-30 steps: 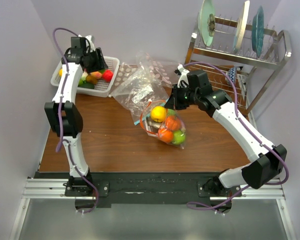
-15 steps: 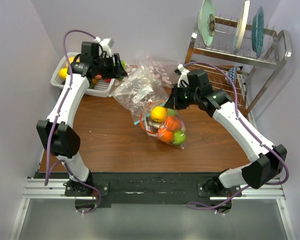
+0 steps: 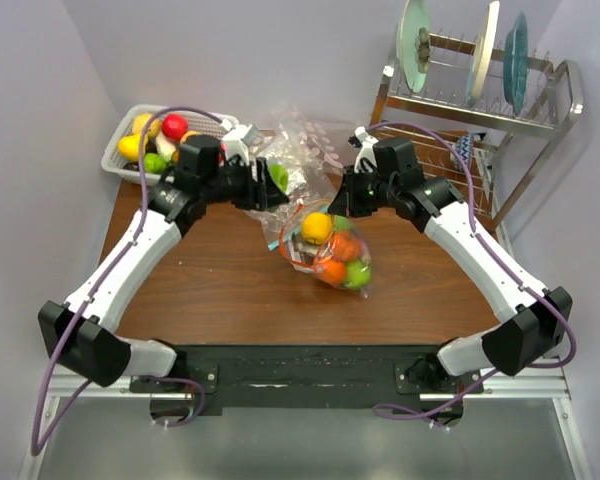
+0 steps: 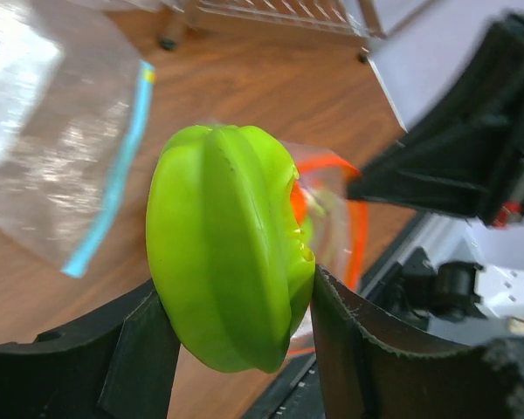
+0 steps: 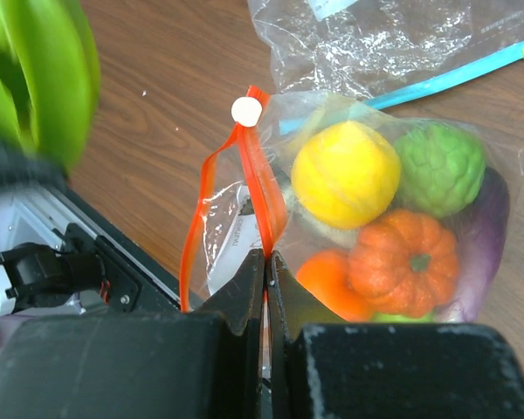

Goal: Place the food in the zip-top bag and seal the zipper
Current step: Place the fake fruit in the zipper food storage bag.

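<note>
My left gripper [image 3: 271,184] is shut on a glossy green ribbed fruit [image 4: 223,244], held in the air just left of the zip-top bag [image 3: 330,252]. The bag lies mid-table with its mouth held up. It contains food: a yellow fruit [image 5: 346,175], an orange pumpkin [image 5: 406,262], a bumpy green piece [image 5: 439,168] and a purple one [image 5: 485,236]. My right gripper [image 5: 267,255] is shut on the orange-red zipper [image 5: 260,188] at the mouth's edge, so the strip loops open. A white slider [image 5: 244,110] sits at the strip's end.
A white basket [image 3: 117,162] at the back left holds more toy food [image 3: 175,125]. A second clear bag [image 3: 298,150] with a blue-green strip [image 4: 113,183] lies behind the zip-top bag. A metal dish rack [image 3: 485,105] with plates stands at the back right.
My left arm has swung from the basket to the right, carrying the green fruit to just beside the bag's mouth. The right arm and the bag have stayed put.
</note>
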